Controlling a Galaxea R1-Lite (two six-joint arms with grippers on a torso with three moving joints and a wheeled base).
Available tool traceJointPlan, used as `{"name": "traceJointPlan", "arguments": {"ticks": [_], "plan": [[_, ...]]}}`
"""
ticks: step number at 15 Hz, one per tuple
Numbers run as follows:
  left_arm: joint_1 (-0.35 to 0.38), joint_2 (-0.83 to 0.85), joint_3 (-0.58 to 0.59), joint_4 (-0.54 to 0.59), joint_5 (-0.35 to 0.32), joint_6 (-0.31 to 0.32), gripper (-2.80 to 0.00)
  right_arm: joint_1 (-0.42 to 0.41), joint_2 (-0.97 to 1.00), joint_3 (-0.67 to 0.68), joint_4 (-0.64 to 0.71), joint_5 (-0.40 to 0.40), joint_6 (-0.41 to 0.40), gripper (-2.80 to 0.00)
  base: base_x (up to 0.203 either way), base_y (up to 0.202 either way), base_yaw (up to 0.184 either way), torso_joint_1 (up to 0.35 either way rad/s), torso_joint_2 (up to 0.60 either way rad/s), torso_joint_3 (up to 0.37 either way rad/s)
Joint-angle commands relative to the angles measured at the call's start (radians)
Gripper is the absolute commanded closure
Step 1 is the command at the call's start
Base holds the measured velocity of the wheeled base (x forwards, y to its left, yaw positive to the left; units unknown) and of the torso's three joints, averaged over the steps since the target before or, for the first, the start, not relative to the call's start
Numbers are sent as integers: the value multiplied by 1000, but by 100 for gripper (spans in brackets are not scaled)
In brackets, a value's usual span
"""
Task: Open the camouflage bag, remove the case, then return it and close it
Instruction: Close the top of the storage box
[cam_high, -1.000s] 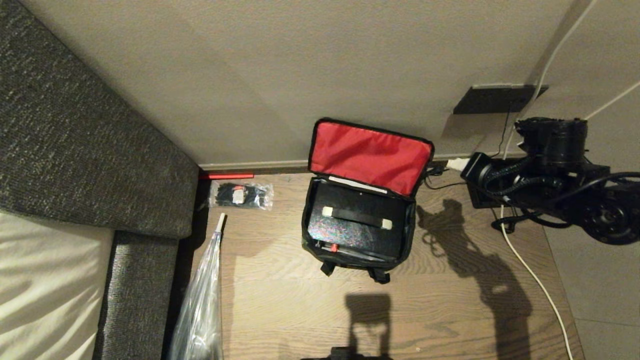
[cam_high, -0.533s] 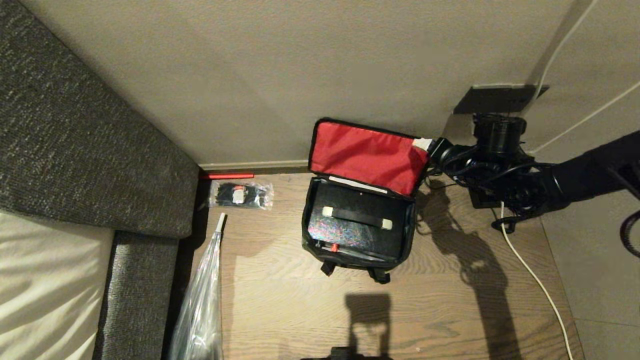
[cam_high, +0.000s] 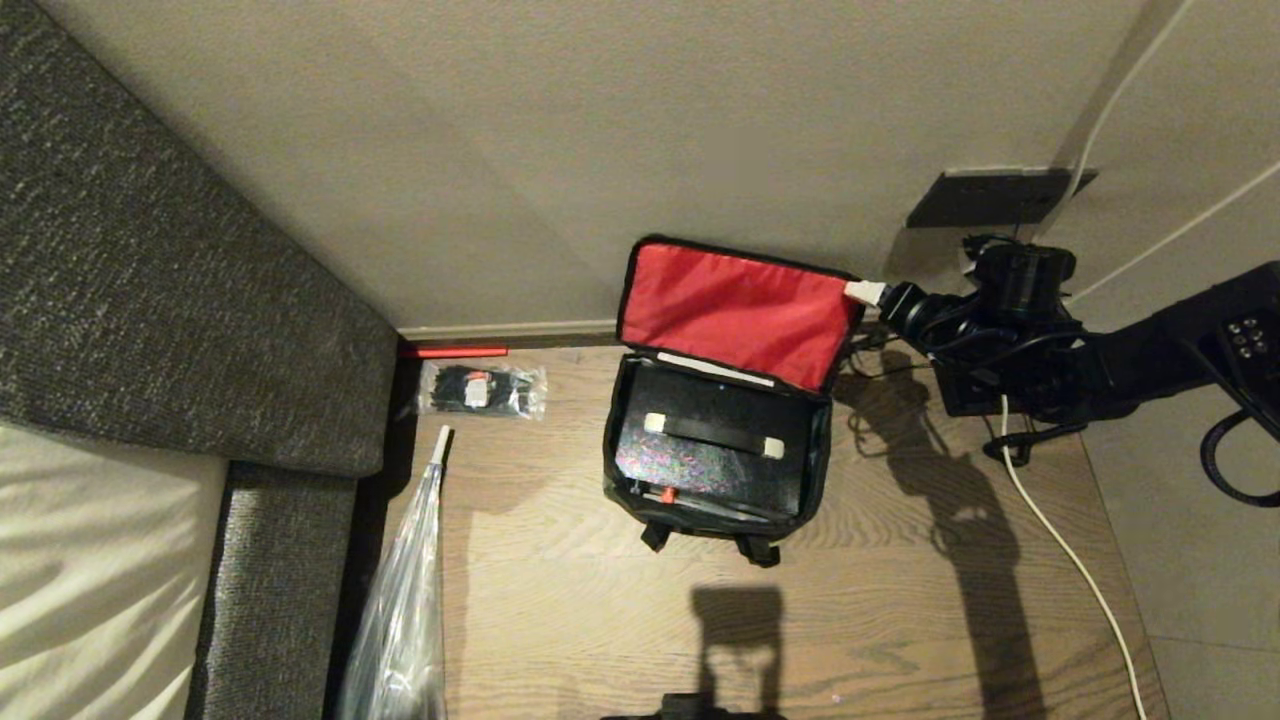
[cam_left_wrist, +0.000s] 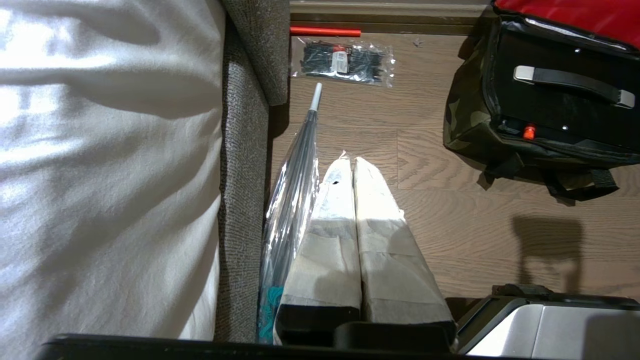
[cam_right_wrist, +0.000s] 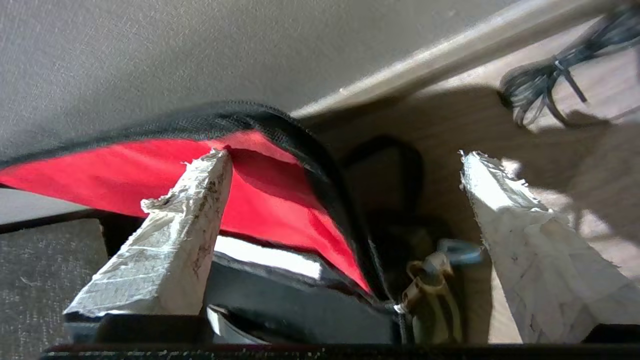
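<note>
Wood floor by wall: camouflage bag lid w/ red lining up, edge betw. spread jaws of right gripper; left gripper shut, farther off.

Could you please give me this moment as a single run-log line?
bag: camouflage bag open, red lid upright | case inside | right gripper open, straddling lid's right edge | left gripper shut, parked

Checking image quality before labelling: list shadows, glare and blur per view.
Head view: hard arm shadow on the wooden floor, rainbow glare on the flat black case. Right wrist view: open right gripper sunlit, coiled black cable blurred. Left wrist view: white bedding overexposed.
</note>
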Motion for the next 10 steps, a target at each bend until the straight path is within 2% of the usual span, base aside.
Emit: {"name": "traceJointPlan", "arguments": {"ticks": [1, 3, 5, 7, 10], "plan": [[1, -1, 3, 0, 0, 0, 0, 1, 21, -15, -54, 7, 36, -280, 0, 0, 0, 0, 0, 0], [1, 0, 3, 0, 0, 0, 0, 15, 25, -22, -62, 21, 108, -280, 0, 0, 0, 0, 0, 0], [1, -2, 3, 0, 0, 0, 0, 15, 25, -24, -65, 86, 117, -280, 0, 0, 0, 0, 0, 0], [1, -2, 3, 0, 0, 0, 0, 18, 24, -22, -110, 115, 129, -280, 0, 0, 0, 0, 0, 0], [1, -2, 3, 0, 0, 0, 0, 24, -10, -2, -197, 188, 261, -280, 0, 0, 0, 0, 0, 0]]}}
